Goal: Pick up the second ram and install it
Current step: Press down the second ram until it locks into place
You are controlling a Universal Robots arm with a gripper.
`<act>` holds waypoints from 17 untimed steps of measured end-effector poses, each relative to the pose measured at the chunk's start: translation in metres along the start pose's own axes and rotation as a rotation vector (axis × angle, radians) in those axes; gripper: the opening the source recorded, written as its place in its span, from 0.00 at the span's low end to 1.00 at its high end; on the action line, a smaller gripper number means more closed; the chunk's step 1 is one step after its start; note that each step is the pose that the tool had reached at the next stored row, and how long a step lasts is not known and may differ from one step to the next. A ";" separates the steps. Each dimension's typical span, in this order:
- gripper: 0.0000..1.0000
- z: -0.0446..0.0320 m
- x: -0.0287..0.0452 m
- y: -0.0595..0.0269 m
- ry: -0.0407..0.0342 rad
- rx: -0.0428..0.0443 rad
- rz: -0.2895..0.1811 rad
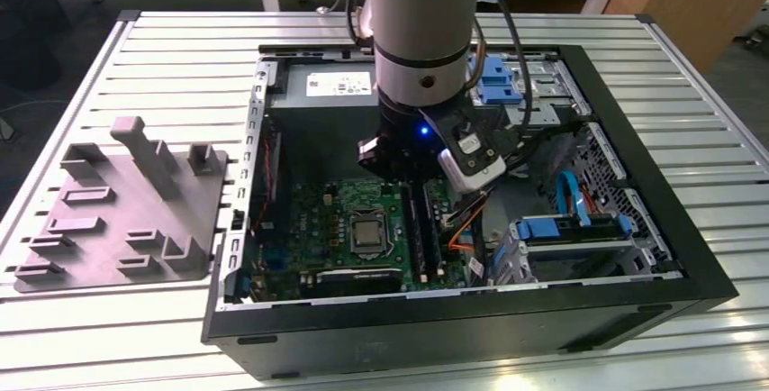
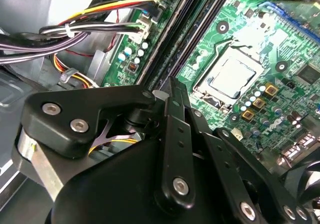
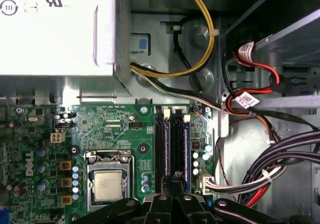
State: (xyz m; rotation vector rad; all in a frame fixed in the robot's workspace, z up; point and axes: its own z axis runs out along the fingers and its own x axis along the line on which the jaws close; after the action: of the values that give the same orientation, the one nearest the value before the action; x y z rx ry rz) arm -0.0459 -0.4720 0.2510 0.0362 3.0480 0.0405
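The second ram [image 3: 177, 144] appears as a long dark strip standing edge-on in a motherboard slot, beside another dark strip [image 3: 161, 144] in the neighbouring slot. My gripper [image 3: 176, 178] is over one end of that strip with its fingers shut together. I cannot tell whether they touch it. In the second wrist view the closed gripper [image 2: 172, 84] points at the slots [image 2: 195, 29]. In the exterior view my gripper [image 1: 415, 177] reaches down into the open computer case [image 1: 481, 319], just above the slots [image 1: 423, 224].
A grey moulded tray [image 1: 121, 202] with upright posts lies on the slatted table at the exterior view's left. Inside the case are the processor [image 3: 107, 186], the power supply [image 3: 55, 29], cable bundles [image 3: 280, 154] close beside the slots, and blue drive bays [image 1: 577, 229].
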 end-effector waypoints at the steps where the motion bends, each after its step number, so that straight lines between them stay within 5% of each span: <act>1: 0.10 0.0001 0.0000 0.0012 -0.0001 0.0000 0.000; 8: 0.10 0.0008 0.0006 0.0129 -0.0001 -0.0001 0.000; 17: 0.10 0.0008 0.0006 0.0143 0.0000 0.0000 0.000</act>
State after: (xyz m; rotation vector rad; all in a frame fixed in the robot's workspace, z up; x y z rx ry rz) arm -0.0462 -0.4577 0.2505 0.0362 3.0480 0.0404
